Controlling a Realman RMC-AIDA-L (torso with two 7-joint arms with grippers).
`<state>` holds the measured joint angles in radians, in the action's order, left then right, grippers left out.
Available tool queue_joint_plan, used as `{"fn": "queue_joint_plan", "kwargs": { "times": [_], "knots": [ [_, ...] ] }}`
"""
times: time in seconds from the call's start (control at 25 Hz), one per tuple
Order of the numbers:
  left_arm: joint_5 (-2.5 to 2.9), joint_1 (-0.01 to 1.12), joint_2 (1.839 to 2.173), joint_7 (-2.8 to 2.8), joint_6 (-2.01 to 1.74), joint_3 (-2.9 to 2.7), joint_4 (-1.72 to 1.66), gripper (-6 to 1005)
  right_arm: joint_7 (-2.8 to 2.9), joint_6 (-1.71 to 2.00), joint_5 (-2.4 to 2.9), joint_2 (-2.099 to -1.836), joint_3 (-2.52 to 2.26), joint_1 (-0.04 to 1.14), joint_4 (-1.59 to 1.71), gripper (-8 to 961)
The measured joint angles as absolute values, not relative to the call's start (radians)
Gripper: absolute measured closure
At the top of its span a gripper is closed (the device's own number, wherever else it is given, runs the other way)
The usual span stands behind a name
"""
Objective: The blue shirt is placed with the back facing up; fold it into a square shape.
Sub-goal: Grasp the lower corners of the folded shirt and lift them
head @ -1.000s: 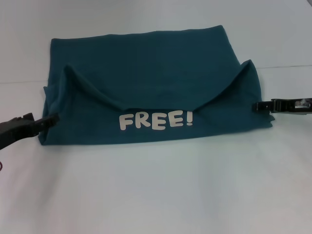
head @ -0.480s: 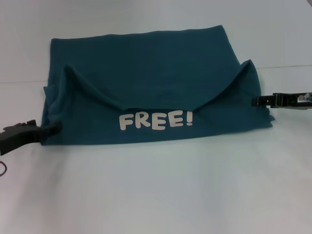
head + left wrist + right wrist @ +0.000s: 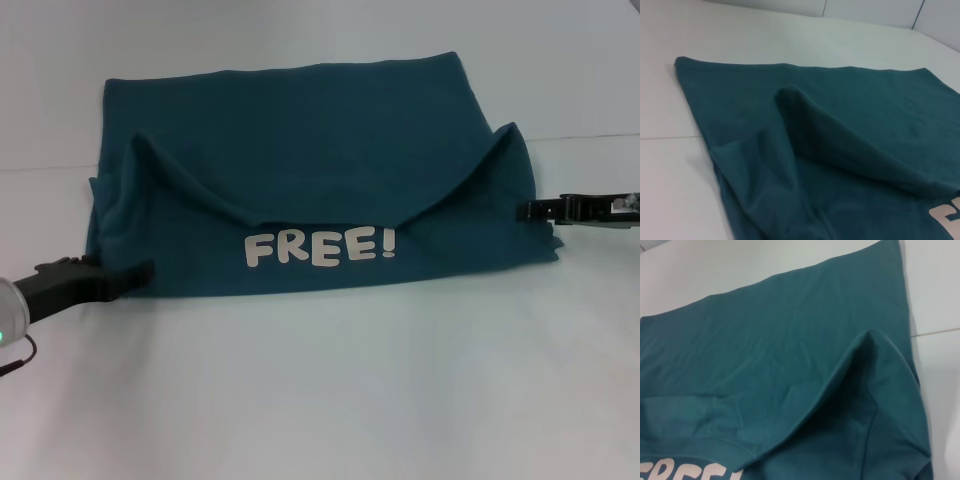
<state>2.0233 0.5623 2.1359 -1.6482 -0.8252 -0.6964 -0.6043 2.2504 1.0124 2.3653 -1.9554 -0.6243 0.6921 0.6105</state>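
Note:
The blue shirt [image 3: 300, 140] lies on the white table, its near part folded back so the white "FREE!" lettering [image 3: 320, 246] faces up. Two raised peaks of cloth stand at the fold's left and right ends. My left gripper [image 3: 145, 272] is low at the shirt's front left corner, its tip against the cloth edge. My right gripper [image 3: 523, 210] is level at the shirt's right edge, below the right peak. The left wrist view shows the left peak of the shirt [image 3: 865, 110]. The right wrist view shows the right peak of the shirt [image 3: 765, 340].
The white table [image 3: 320, 400] stretches bare in front of the shirt and to both sides. A faint seam line [image 3: 590, 137] crosses the tabletop behind the shirt's middle.
My left gripper has moved nearer and to the right, from the shirt's left edge to its front left corner. The right gripper has barely shifted. The shirt has not moved.

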Motion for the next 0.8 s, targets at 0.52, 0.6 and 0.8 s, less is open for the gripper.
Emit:
{"fn": "queue_joint_plan", "kwargs": {
  "times": [0.52, 0.6, 0.8],
  "knots": [
    [2.057, 0.564, 2.147, -1.656, -0.825, -0.750, -0.613, 99, 2.250, 1.012, 2.365, -1.956, -0.624, 0.689, 0.611, 219],
    [2.057, 0.563, 2.147, -1.656, -0.827, -0.750, -0.616, 99, 2.250, 1.012, 2.365, -1.956, -0.624, 0.689, 0.611, 219],
    [2.059, 0.554, 2.150, -1.662, -0.824, -0.748, -0.642, 138, 2.253, 1.012, 2.365, -1.957, -0.623, 0.688, 0.611, 219]
  ]
}}
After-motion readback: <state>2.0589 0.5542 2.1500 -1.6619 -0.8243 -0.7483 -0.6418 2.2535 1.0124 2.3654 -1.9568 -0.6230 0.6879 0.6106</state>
